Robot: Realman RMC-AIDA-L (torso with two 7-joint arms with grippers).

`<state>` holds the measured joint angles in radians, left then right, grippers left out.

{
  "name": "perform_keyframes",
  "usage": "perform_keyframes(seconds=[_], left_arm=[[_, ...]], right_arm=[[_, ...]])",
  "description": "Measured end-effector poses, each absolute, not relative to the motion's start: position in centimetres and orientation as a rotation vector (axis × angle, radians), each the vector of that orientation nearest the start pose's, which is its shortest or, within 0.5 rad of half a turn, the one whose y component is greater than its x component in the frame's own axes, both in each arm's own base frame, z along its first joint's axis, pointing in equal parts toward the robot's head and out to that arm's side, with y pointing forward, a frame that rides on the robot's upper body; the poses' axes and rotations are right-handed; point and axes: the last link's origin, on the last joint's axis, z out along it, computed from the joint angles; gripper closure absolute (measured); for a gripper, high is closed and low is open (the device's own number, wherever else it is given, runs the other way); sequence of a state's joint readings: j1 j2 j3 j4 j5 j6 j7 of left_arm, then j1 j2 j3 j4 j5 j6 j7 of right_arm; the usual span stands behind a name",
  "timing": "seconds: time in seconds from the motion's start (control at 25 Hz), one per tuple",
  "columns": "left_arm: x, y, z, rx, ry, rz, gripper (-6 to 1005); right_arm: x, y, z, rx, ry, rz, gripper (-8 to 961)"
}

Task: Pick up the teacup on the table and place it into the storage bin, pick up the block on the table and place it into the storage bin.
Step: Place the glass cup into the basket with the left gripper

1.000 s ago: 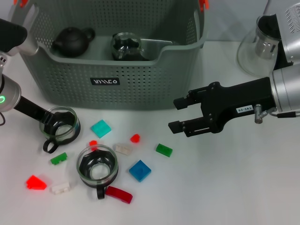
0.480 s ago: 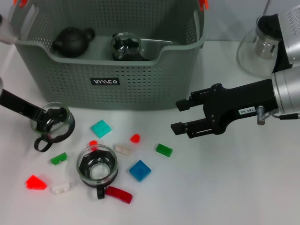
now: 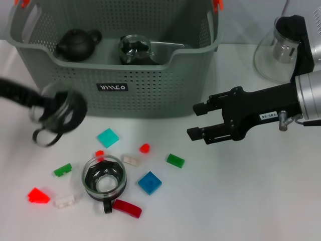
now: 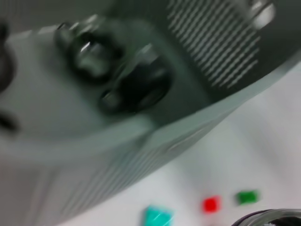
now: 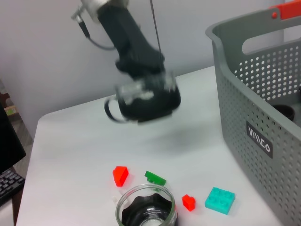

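Observation:
My left gripper (image 3: 49,108) is shut on a glass teacup (image 3: 64,114) with a dark insert, holding it tilted in the air in front of the storage bin's (image 3: 150,100) left front wall. The right wrist view shows the same teacup (image 5: 149,100) hanging from the left gripper (image 5: 140,77) above the table. A second teacup (image 3: 104,178) stands on the table among loose blocks, such as a teal block (image 3: 108,137) and a blue block (image 3: 149,183). My right gripper (image 3: 199,121) hovers open to the right of the blocks, holding nothing.
The bin holds a dark teapot (image 3: 77,42) and a glass cup (image 3: 134,49). A clear glass teapot (image 3: 278,50) stands at the back right. Small red (image 3: 144,147), green (image 3: 175,160), white (image 3: 131,159) and red (image 3: 38,195) blocks lie around the standing teacup.
The left gripper has lifted its teacup off the table and tilted it, rising along the bin's front. The right gripper has drifted slightly right.

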<state>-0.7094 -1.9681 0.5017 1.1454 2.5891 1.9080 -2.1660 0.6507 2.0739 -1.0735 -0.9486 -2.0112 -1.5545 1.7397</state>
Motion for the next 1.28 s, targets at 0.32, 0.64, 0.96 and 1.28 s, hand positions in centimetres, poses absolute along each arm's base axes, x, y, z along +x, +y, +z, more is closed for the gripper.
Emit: perform_keyframes(seconds=[0.32, 0.64, 0.96, 1.28], left_arm=[[-17.3, 37.4, 16.2, -2.702, -0.991, -0.565, 956], [-14.2, 44.1, 15.4, -2.493, -0.881, -0.497, 955], [-15.2, 48.6, 11.3, -2.322, -0.827, -0.271, 956], [-15.8, 49.5, 7.6, -2.282, -0.768, -0.148, 955]], right_arm=[[17.5, 35.7, -1.3, -3.025, 0.482, 0.385, 250], [17.6, 35.7, -1.5, -3.023, 0.524, 0.401, 249], [17.8, 35.4, -2.0, -3.036, 0.56, 0.418, 249], [17.8, 35.3, -2.2, -3.036, 0.573, 0.423, 250]])
